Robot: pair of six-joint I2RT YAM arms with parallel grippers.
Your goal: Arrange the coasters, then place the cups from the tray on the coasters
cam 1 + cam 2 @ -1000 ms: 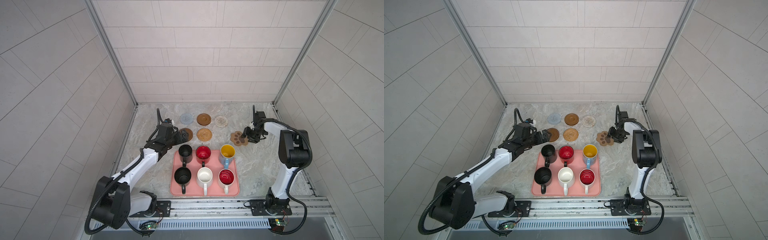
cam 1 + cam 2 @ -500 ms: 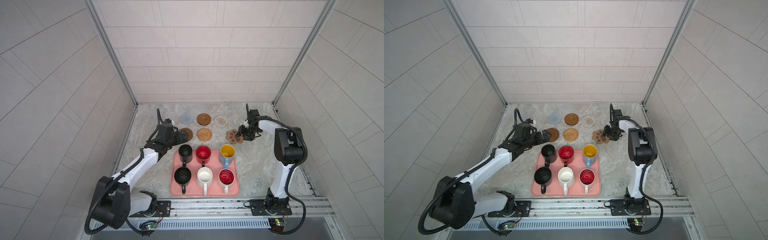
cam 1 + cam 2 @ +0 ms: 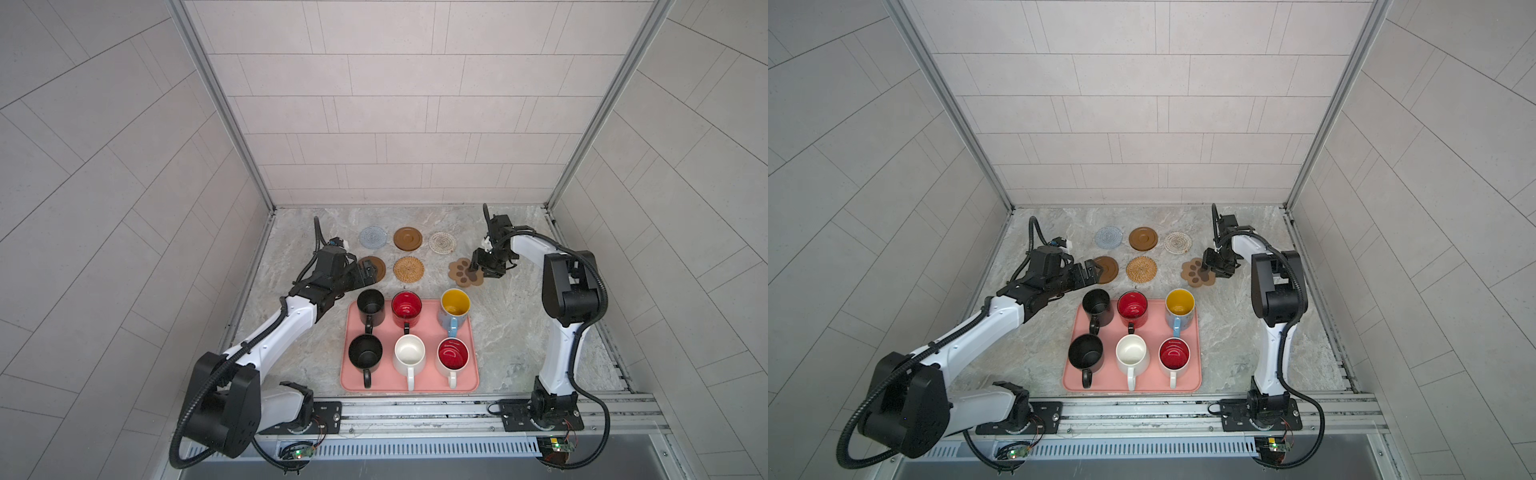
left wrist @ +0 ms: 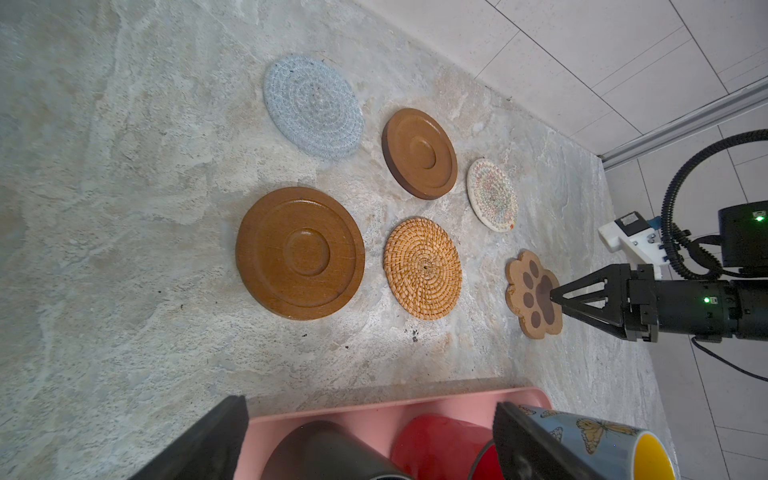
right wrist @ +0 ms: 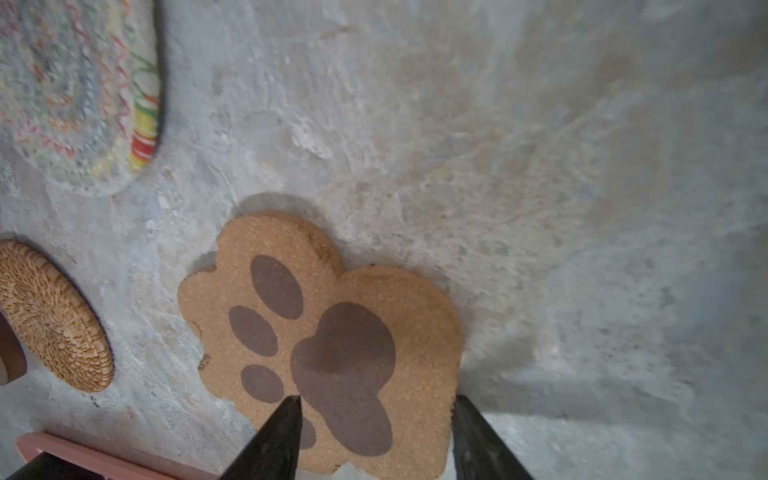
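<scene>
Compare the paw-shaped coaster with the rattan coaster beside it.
Outline: the paw coaster is lobed, the rattan coaster round. Surface: the paw coaster is grainy with dark printed pads, the rattan coaster a woven spiral. State: the right gripper has its tips at the paw coaster; no gripper is at the rattan coaster. Both lie flat on the table, with no cup on them.
</scene>
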